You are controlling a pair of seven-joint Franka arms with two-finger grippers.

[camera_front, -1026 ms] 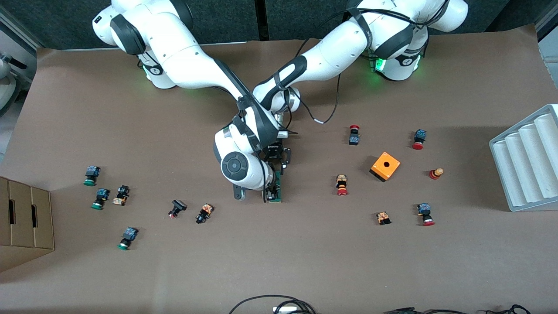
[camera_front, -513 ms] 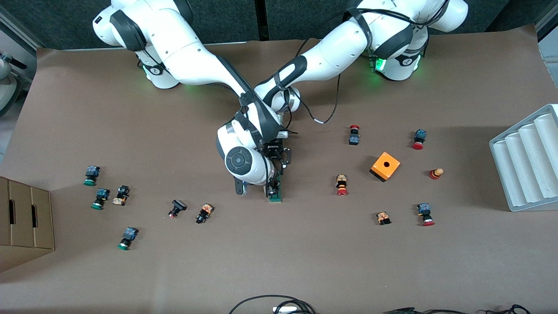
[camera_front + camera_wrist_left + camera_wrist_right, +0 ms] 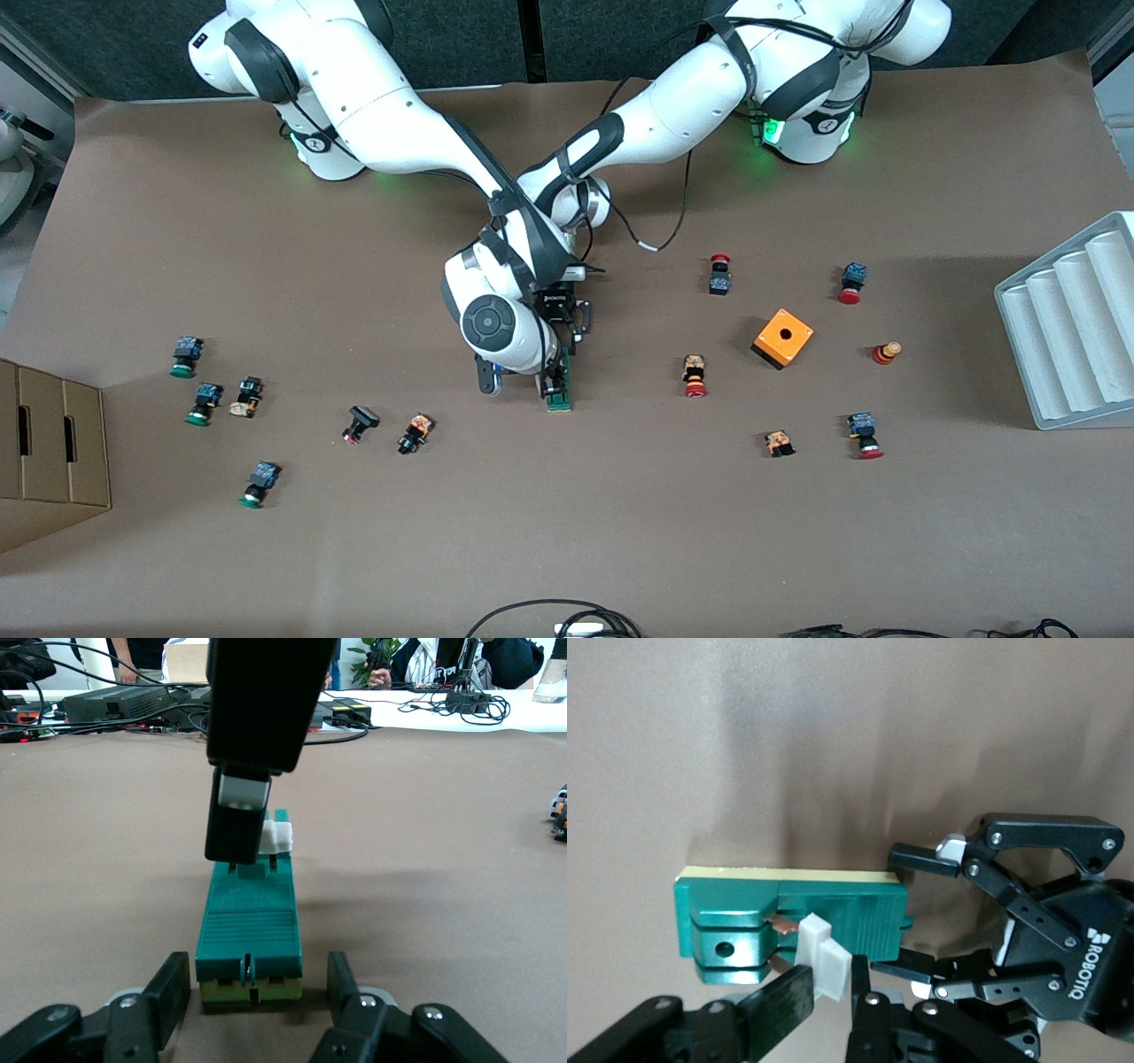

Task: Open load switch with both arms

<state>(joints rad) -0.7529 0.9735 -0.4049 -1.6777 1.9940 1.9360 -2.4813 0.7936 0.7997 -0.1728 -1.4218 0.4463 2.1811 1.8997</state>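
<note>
My arms [image 3: 399, 133] were glossy white with black joint bands, thin black cables, green base lights, and black two-finger grippers.

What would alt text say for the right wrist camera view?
A green load switch lies on the brown table, its white piece between the open right gripper jaws. The left gripper is open around the switch's other end.

matt green plastic load switch [image 3: 248, 921] – ridged top, matt brown paper-like table [image 3: 620, 532]
</note>
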